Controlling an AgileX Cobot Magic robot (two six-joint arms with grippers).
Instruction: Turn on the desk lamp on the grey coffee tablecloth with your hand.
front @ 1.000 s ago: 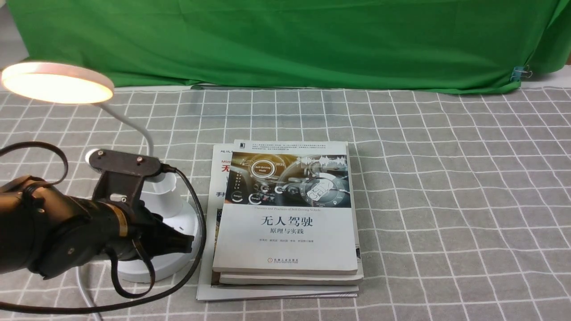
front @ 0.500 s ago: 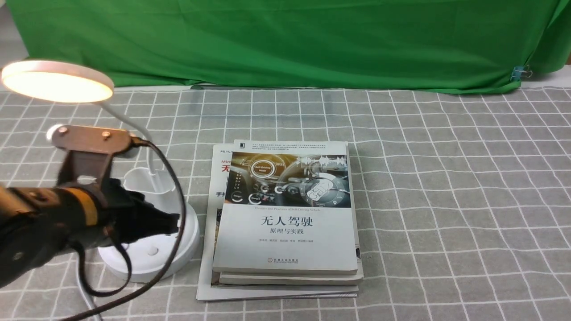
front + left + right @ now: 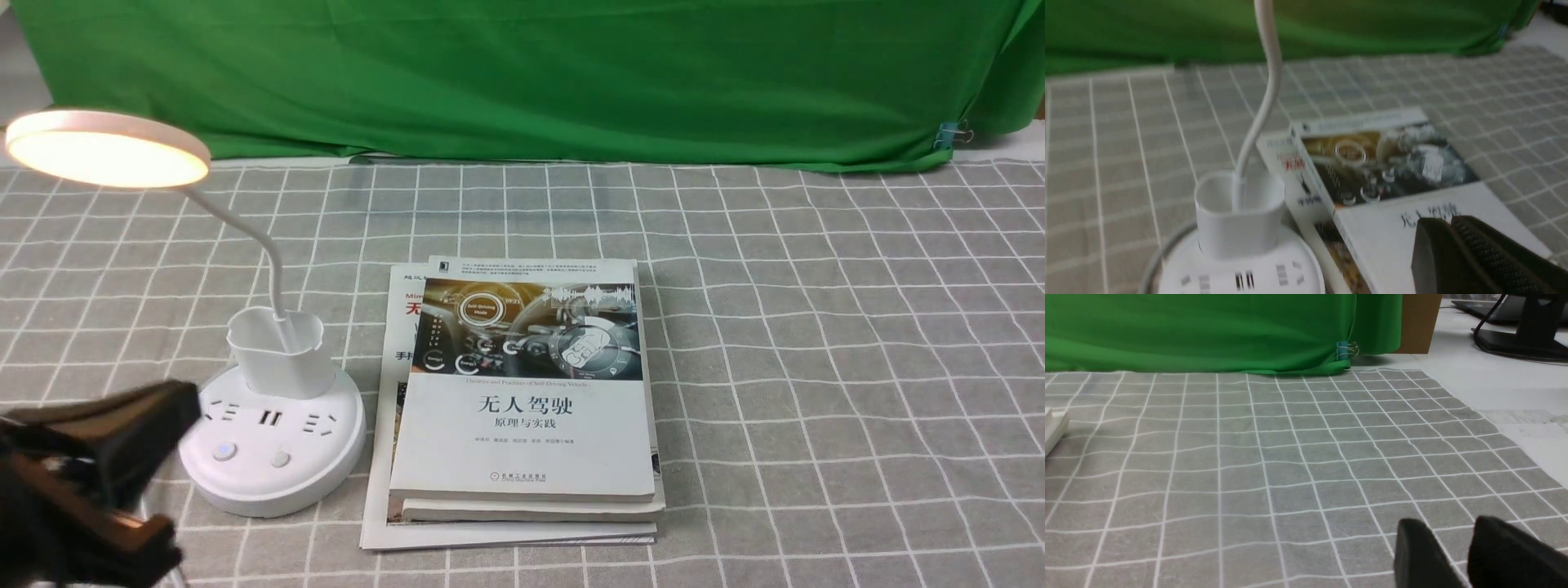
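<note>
White gooseneck lamp (image 3: 271, 441) lit, upright on grey white-gridded cloth (image 3: 816, 367), left of stacked books (image 3: 522, 392). Left black fingers (image 3: 1443, 257) together, nothing held; right black fingers (image 3: 1447, 555) slightly apart.

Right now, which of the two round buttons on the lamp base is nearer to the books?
The right-hand button, in the front view. It is plain white and lies on the books' side; the other looks bluish.
</note>
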